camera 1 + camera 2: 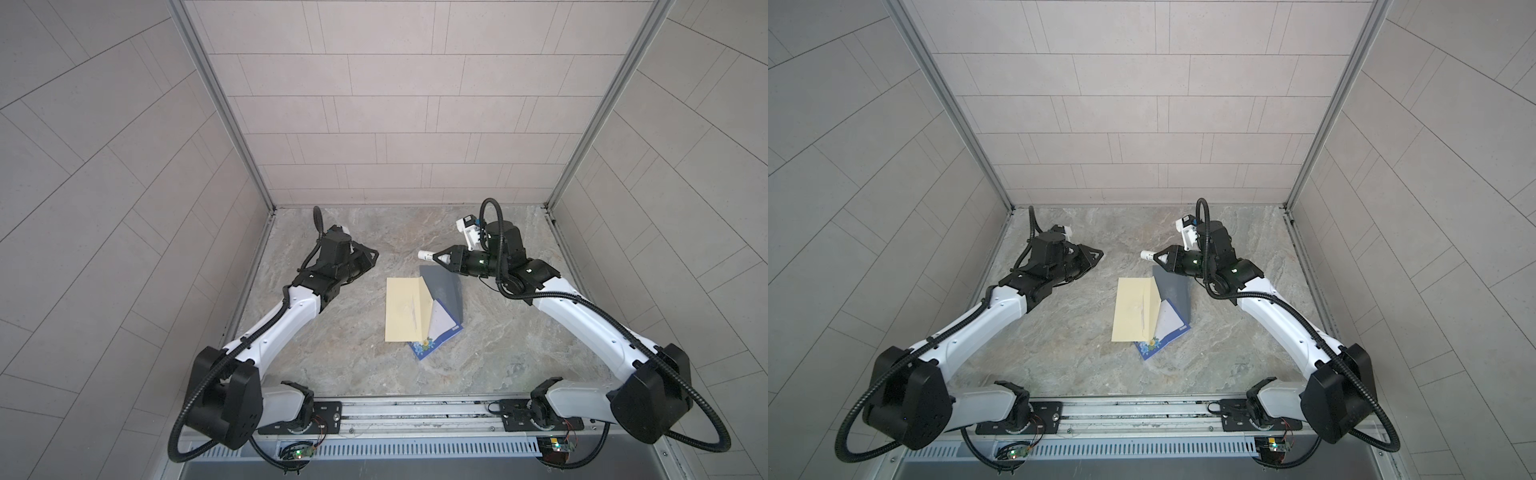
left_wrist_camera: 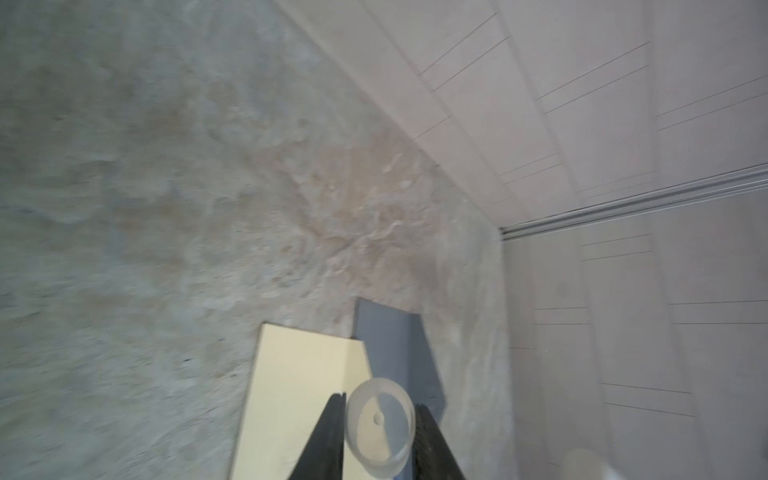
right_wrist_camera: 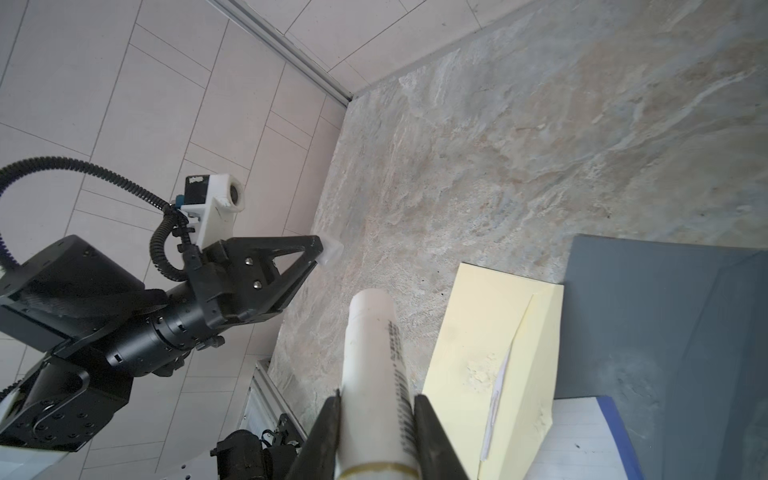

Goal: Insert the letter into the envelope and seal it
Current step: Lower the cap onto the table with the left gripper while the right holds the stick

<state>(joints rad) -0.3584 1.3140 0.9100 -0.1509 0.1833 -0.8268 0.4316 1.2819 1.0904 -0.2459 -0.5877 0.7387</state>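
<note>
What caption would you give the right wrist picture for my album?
Right jaws clamp a white glue stick near the yellow envelope; left jaws hold a clear cap.

The papers come to three: one cream envelope [image 1: 405, 309], one blue-edged letter [image 1: 441, 326] and one grey sheet [image 1: 444, 286] (whether this is a separate piece or part of the envelope cannot be told). There is one white tube [image 1: 424, 254] and one clear cap [image 2: 380, 419]. The grippers number two, the left gripper [image 1: 375, 253] and the right gripper [image 1: 434, 257].
</note>
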